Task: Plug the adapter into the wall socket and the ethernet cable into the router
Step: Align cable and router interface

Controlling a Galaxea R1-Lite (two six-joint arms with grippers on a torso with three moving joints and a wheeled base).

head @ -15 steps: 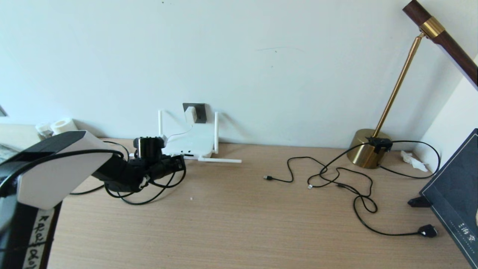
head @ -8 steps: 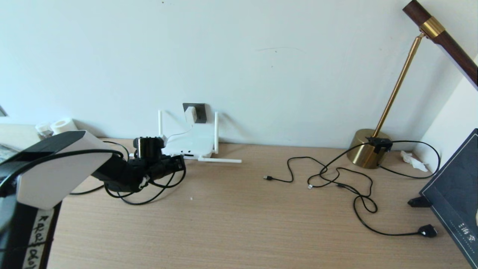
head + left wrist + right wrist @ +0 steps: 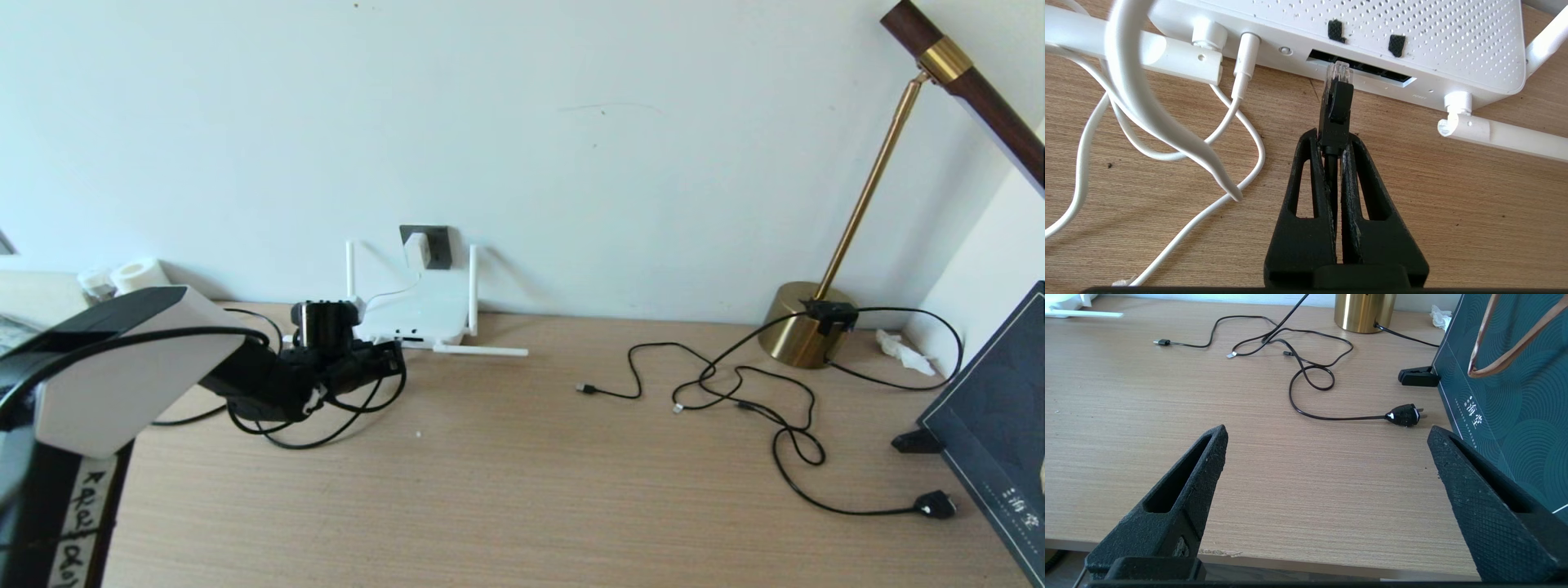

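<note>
The router (image 3: 418,314) lies flat on the wooden surface (image 3: 522,474) against the wall, and everything else is placed from it. Directly above it, the adapter (image 3: 417,249) sits in the dark wall socket (image 3: 436,245), its thin white cord dropping to the router. At the router's front edge, the left gripper (image 3: 1334,141) pinches the black plug of the ethernet cable (image 3: 1336,110) between its pressed-together fingers (image 3: 1306,196). The plug's clear tip (image 3: 1338,71) points at the router's dark port slot (image 3: 1363,69) and reaches its opening; whether it is seated inside cannot be told. In the head view that gripper (image 3: 384,357) hovers low just in front of the router's left corner, with loops of black cable hanging under it. A white power cord (image 3: 1241,69) is plugged in beside the slot, and one antenna (image 3: 1502,136) lies flat along the surface. Well away from the router, toward the brass lamp base (image 3: 804,335), thin black cables (image 3: 735,392) sprawl over the surface. The right gripper (image 3: 1327,457) is far from the router too, its fingers spread wide above the surface's near edge, holding nothing, next to a dark teal bag (image 3: 1506,388).
</note>
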